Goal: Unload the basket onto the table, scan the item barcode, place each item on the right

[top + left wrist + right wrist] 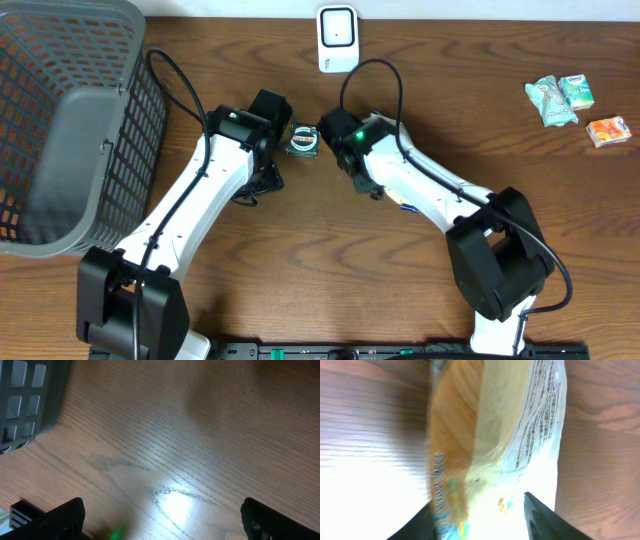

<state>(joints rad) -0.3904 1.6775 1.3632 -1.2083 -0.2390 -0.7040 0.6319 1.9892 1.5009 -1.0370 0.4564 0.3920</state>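
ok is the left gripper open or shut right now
Open: in its wrist view the left gripper has its fingers wide apart, only bare table between them.

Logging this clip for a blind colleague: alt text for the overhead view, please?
Left gripper and right gripper flank a small packet mid-table, below a white scanner. A grey basket sits left; three snack packets lie far right.

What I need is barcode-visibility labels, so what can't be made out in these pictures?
Barcode: in the right wrist view the packet is too close and blurred; none readable.
Overhead: the same packet is too small for its print.
Right gripper: fingers cut off by the bottom edge, so its hold on the packet is unclear.
Snack packs, overhead: labels too small.
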